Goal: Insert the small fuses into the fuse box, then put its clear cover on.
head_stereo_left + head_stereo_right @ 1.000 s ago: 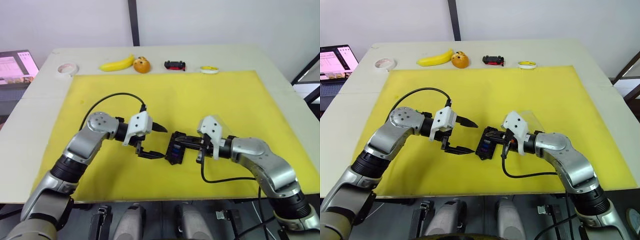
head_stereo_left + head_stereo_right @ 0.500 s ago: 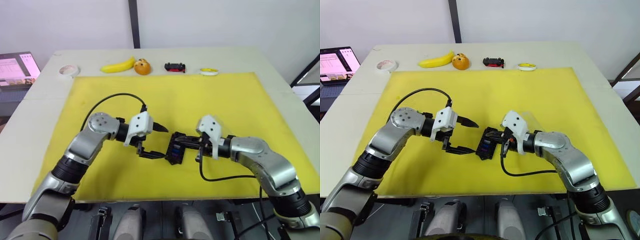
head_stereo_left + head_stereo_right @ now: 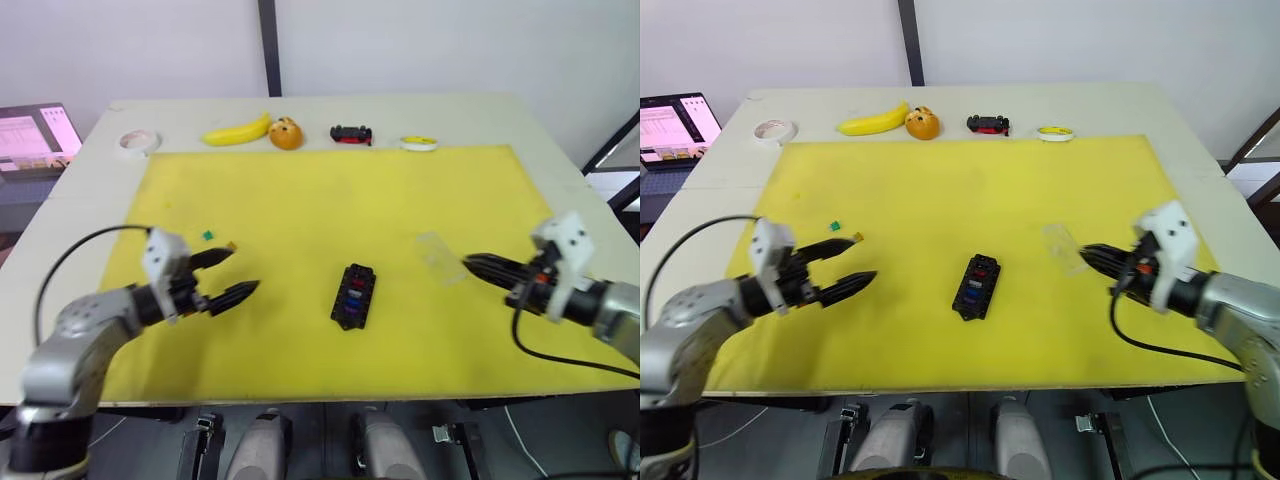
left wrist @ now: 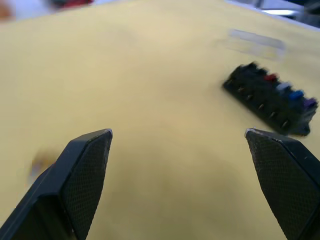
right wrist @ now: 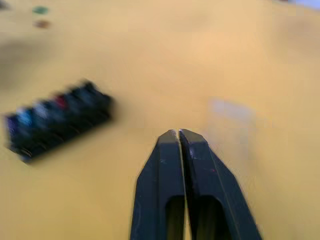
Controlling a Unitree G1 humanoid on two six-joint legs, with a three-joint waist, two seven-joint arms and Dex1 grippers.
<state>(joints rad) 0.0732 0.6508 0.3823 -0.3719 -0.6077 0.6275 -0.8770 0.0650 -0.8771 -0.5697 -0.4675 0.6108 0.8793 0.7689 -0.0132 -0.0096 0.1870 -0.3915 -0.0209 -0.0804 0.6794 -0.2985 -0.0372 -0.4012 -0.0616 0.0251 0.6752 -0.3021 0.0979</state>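
The black fuse box [image 3: 353,295] lies alone in the middle of the yellow mat, with red, grey, blue and purple small fuses [image 4: 283,86] in its slots. A teal fuse [image 3: 208,236] and an olive-brown fuse [image 3: 231,246] lie loose on the mat to its left. My left gripper [image 3: 245,268] hovers open just beside these two, well left of the box. The clear cover [image 3: 438,255] rests on the mat right of the box. My right gripper [image 3: 468,263] is shut and empty, its tips just right of the cover.
Along the table's far edge sit a white tape roll [image 3: 135,141], a banana [image 3: 237,129], an orange fruit [image 3: 286,131], a small black-and-red toy car [image 3: 351,133] and a yellow tape roll [image 3: 418,142]. A laptop [image 3: 35,130] stands off the far left corner.
Both arms have drawn back from the fuse box, the left one far to the left, the right one far to the right. The box now lies free on the mat.
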